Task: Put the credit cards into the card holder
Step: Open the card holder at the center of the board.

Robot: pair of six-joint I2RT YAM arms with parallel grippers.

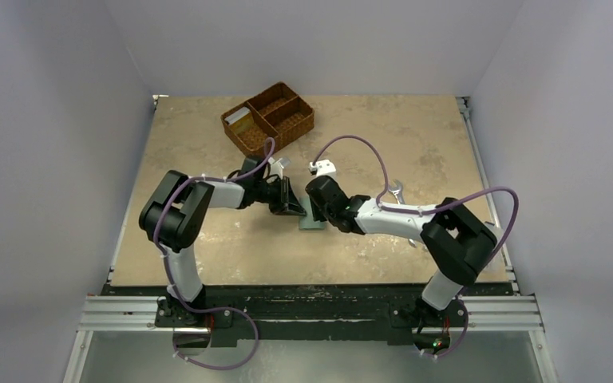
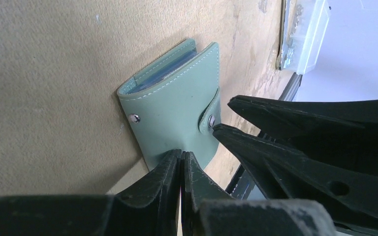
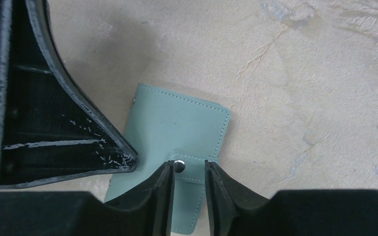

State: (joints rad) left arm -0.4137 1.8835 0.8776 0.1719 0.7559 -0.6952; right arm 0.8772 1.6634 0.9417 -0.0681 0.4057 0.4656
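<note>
Tabletop [image 1: 415, 136] comes biggest, one tan slab with a mottled, stony look. Two arms lean in over it, the left arm [image 1: 177, 211] and the right arm [image 1: 455, 239], both white and black with a purple cable looped along each.

One brown wicker basket [image 1: 297, 128] sits toward the far side, split into three compartments. Something pale and flat [image 1: 238, 116] lies in its left one, too small to count.

The left gripper [image 2: 181, 160] has its black fingers pressed almost together, tips at the near edge of the card holder [image 3: 177, 123]. Whether they nip any leather, I can't tell.

The right gripper [image 3: 189, 166] has its fingers spread, one either side of the strap tab [image 2: 211, 105].

That one card holder lies folded shut between the two grippers at mid-table: smooth teal-green, rectangular, pale stitching round the edges.

One silver wrench [image 1: 395, 191] lies just right of it.

Two metal studs show, one on the cover [image 2: 134, 118] and one on the tab [image 2: 210, 120].
</note>
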